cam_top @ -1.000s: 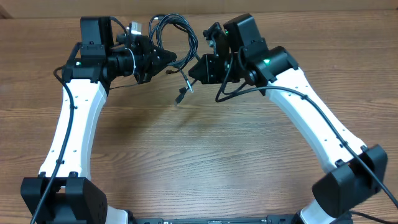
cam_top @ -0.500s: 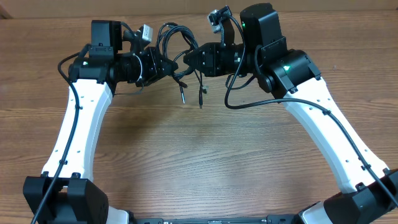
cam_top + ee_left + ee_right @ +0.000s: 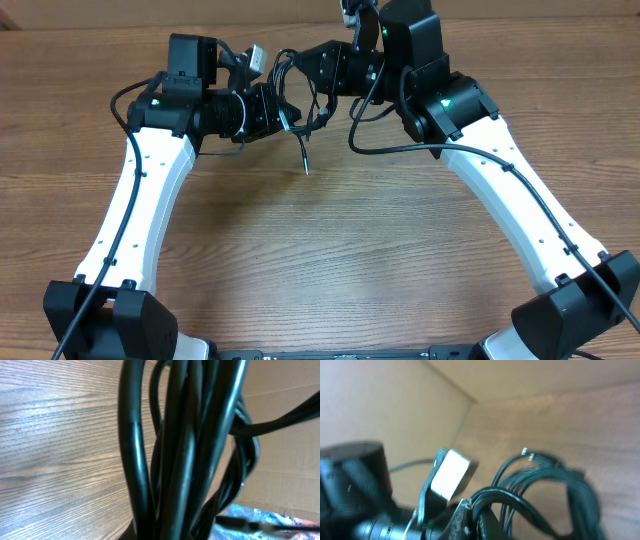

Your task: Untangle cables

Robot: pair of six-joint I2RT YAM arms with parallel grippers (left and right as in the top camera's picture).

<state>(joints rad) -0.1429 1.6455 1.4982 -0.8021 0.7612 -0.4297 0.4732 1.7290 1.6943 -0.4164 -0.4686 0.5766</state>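
The cables [image 3: 297, 92] are a bunch of thin black cords held up between my two grippers near the back of the table. One plug end [image 3: 305, 165] dangles below the bunch. My left gripper [image 3: 279, 107] is shut on the cables from the left. My right gripper [image 3: 314, 66] is shut on them from the right, a little farther back. In the left wrist view the cables [image 3: 185, 450] fill the middle and hide the jaws. In the right wrist view my right gripper [image 3: 472, 521] pinches strands of the looped cables [image 3: 545, 475].
The wooden table [image 3: 320, 250] stretches out in front of both arms. A cardboard wall [image 3: 200, 15] runs along the back edge, close behind the grippers. In the right wrist view the left arm's white wrist camera [image 3: 449, 472] is just beyond my fingers.
The left gripper has moved slightly away from the back wall with the bunch. The right one has moved up and back, behind the left one. Only one dangling plug end shows now.
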